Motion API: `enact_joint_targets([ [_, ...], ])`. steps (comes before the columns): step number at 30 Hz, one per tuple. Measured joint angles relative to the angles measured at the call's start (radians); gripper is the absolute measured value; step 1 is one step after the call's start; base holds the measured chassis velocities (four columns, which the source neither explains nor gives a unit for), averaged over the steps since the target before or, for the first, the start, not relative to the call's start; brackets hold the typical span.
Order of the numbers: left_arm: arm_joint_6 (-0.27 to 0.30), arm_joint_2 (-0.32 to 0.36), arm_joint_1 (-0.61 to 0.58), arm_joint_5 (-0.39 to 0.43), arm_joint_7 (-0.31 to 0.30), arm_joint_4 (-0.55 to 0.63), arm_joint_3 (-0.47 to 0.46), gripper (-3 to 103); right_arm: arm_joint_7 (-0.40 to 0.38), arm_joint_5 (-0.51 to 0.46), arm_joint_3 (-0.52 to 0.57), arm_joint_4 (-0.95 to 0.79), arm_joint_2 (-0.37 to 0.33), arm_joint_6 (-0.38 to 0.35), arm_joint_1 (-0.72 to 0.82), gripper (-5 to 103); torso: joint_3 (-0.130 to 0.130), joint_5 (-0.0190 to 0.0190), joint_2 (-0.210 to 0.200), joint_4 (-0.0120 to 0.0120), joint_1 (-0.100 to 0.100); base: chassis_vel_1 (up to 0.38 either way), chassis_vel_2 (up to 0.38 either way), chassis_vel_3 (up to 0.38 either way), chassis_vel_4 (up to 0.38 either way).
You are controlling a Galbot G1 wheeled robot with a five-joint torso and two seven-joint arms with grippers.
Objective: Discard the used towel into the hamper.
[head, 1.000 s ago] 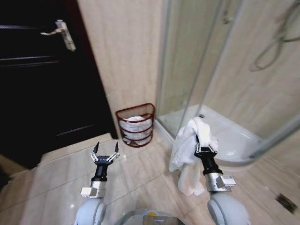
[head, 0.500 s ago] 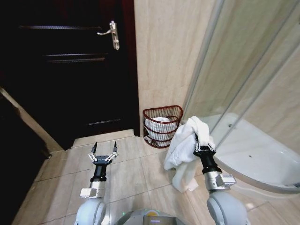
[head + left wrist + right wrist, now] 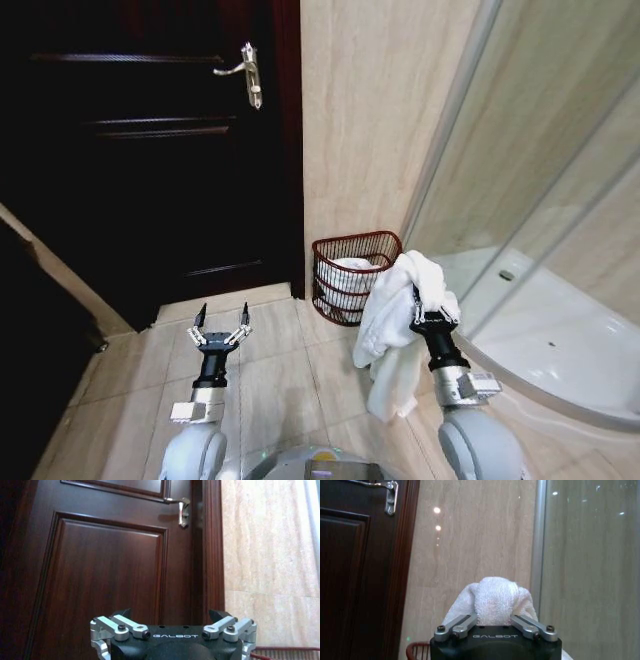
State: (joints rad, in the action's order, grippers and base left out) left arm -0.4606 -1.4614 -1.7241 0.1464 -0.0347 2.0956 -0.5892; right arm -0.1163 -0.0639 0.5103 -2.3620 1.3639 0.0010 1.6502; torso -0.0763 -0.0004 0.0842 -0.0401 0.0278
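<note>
The white towel (image 3: 400, 310) hangs from the right gripper (image 3: 428, 318), whose fingers are closed on its upper fold; the cloth drapes down beside that arm. Just behind it on the tiled floor (image 3: 280, 370), the hamper (image 3: 345, 275) stands against the beige wall (image 3: 370, 130), with white cloth already inside. The left gripper (image 3: 222, 332) is held over the floor, fingers spread open and holding nothing, facing the dark door (image 3: 140, 150).

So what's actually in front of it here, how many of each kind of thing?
Towels: 2, the towel held up by the right gripper and white laundry already in the hamper
Hampers: 1, the hamper
Grippers: 2, counting the empty left gripper
Total: 5
</note>
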Motion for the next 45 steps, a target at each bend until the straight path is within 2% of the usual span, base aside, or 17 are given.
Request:
enact_joint_targets([
  [8,-0.009,-0.016,0.001,-0.001,-0.001,-0.01,0.004,100,-0.009,-0.02,0.018,-0.012,-0.01,0.03,0.011,7,0.0,0.0005,0.0,0.0002,0.0,-0.011,0.0,0.021,-0.016],
  [14,-0.01,-0.022,0.001,-0.002,-0.004,-0.011,0.001,100,-0.026,-0.054,0.019,-0.021,-0.043,0.007,-0.035,7,0.0,0.0007,0.0,0.0001,0.0,0.01,-0.056,-0.019,0.029],
  [20,-0.003,-0.043,-0.003,-0.023,-0.026,-0.013,0.0,100,-0.044,-0.18,0.035,-0.037,-0.142,-0.061,-0.161,7,0.0,0.0004,0.0,-0.0001,0.0,0.0,0.0,0.0,0.0],
  [21,-0.003,-0.043,-0.003,-0.023,-0.026,-0.013,0.0,100,-0.044,-0.18,0.035,-0.037,-0.142,-0.061,-0.161,7,0.0,0.0004,0.0,-0.0001,0.0,0.0,0.0,0.0,0.0],
  [23,0.007,-0.055,-0.012,-0.042,-0.035,-0.004,0.003,100,-0.056,-0.257,0.047,-0.036,-0.194,-0.094,-0.235,7,0.0,0.0005,0.0,-0.0001,0.0,0.0,0.0,0.0,0.0],
  [24,0.007,-0.055,-0.012,-0.042,-0.035,-0.004,0.003,100,-0.056,-0.257,0.047,-0.036,-0.194,-0.094,-0.235,7,0.0,0.0005,0.0,-0.0001,0.0,0.0,0.0,0.0,0.0],
  [27,0.012,-0.075,-0.022,-0.073,-0.048,0.0,0.006,100,-0.084,-0.383,0.071,-0.036,-0.269,-0.15,-0.357,7,0.0,0.0008,0.0,0.0001,0.0,0.0,0.0,0.0,0.0],
  [28,0.012,-0.075,-0.022,-0.073,-0.048,0.0,0.006,100,-0.084,-0.383,0.071,-0.036,-0.269,-0.15,-0.357,7,0.0,0.0008,0.0,0.0001,0.0,0.0,0.0,0.0,0.0],
  [32,0.012,-0.111,-0.039,-0.109,-0.054,0.006,0.002,100,-0.145,-0.527,0.072,-0.037,-0.37,-0.206,-0.543,7,0.0,0.0005,0.0,-0.0003,0.0,0.0,0.0,0.0,0.0],
  [33,0.012,-0.111,-0.039,-0.109,-0.054,0.006,0.002,100,-0.145,-0.527,0.072,-0.037,-0.37,-0.206,-0.543,7,0.0,0.0005,0.0,-0.0003,0.0,0.0,0.0,0.0,0.0],
  [36,0.004,-0.128,-0.056,-0.119,-0.065,0.007,-0.01,100,-0.171,-0.614,0.062,-0.034,-0.441,-0.231,-0.649,7,0.0,0.0008,0.0,-0.0001,0.0,0.0,0.0,0.0,0.0],
  [37,0.004,-0.128,-0.056,-0.119,-0.065,0.007,-0.01,100,-0.171,-0.614,0.062,-0.034,-0.441,-0.231,-0.649,7,0.0,0.0008,0.0,-0.0001,0.0,0.0,0.0,0.0,0.0],
  [40,-0.004,-0.144,-0.071,-0.132,-0.081,0.007,-0.017,100,-0.175,-0.694,0.039,0.006,-0.513,-0.249,-0.791,7,0.0,0.0006,0.0,-0.0003,0.0,0.0,0.0,0.0,0.0],
  [41,-0.004,-0.144,-0.071,-0.132,-0.081,0.007,-0.017,100,-0.175,-0.694,0.039,0.006,-0.513,-0.249,-0.791,7,0.0,0.0006,0.0,-0.0003,0.0,0.0,0.0,0.0,0.0],
  [43,0.006,-0.144,-0.06,-0.139,-0.08,0.008,-0.007,100,-0.16,-0.731,0.052,0.029,-0.565,-0.254,-0.84,7,0.0,0.0001,0.0,-0.0009,0.0,0.0,0.0,0.0,0.0],
  [44,0.019,-0.132,-0.045,-0.139,-0.076,0.007,0.005,100,-0.157,-0.757,0.08,0.033,-0.595,-0.259,-0.846,7,0.0,0.0,0.0,-0.0005,0.0,0.0,0.0,0.0,0.0],
  [45,0.019,-0.132,-0.045,-0.139,-0.076,0.007,0.005,100,-0.157,-0.757,0.08,0.033,-0.595,-0.259,-0.846,7,0.0,0.0,0.0,-0.0005,0.0,0.0,0.0,0.0,0.0],
])
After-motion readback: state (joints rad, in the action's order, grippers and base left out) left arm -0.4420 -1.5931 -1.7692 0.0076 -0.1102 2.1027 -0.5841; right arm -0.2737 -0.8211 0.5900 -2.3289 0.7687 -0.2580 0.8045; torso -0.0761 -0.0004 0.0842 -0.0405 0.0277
